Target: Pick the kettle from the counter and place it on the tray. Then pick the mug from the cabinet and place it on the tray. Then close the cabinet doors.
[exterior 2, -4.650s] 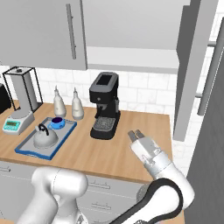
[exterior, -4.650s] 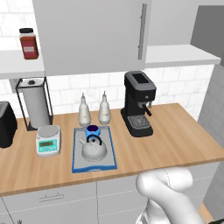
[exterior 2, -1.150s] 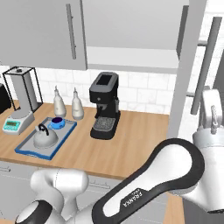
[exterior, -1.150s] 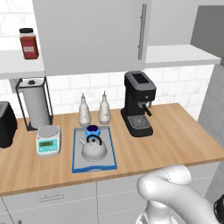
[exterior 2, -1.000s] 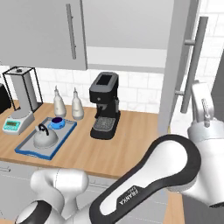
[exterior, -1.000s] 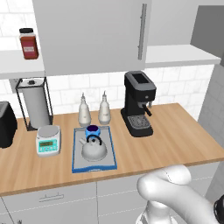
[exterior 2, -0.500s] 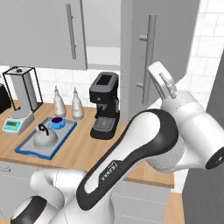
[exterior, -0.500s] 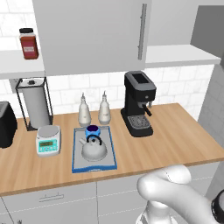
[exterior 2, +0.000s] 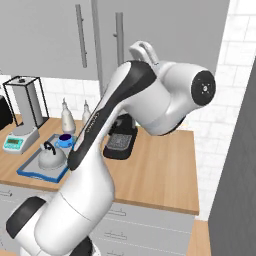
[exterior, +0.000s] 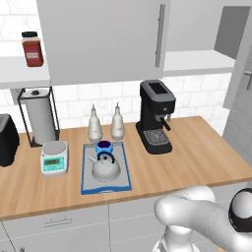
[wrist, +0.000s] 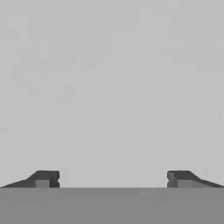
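Observation:
The silver-grey kettle (exterior: 106, 168) (exterior 2: 50, 157) stands on the blue-rimmed tray (exterior: 84, 170) (exterior 2: 30, 172) on the wooden counter (exterior: 197, 152). Behind it on the same tray sits the blue mug (exterior: 104, 146) (exterior 2: 65, 140). My gripper (wrist: 113, 177) is open, its fingertips wide apart with nothing between them, close up against a flat grey panel. In the right base view my arm reaches up to the right cabinet door (exterior 2: 165, 30), whose bar handle (exterior 2: 119, 37) shows beside the left door's handle (exterior 2: 78, 35). The left door (exterior: 98, 39) is shut.
A black coffee machine (exterior: 156, 115) stands right of the tray, two slim bottles (exterior: 95, 125) behind it, a white-and-teal scale (exterior: 53, 158) and a paper-towel holder (exterior: 39, 115) to the left. A red jar (exterior: 30, 49) sits on the wall shelf.
In the right base view the right door and its handle have swung leftward toward the cabinet, with my arm following it. Kettle, mug and tray have not moved.

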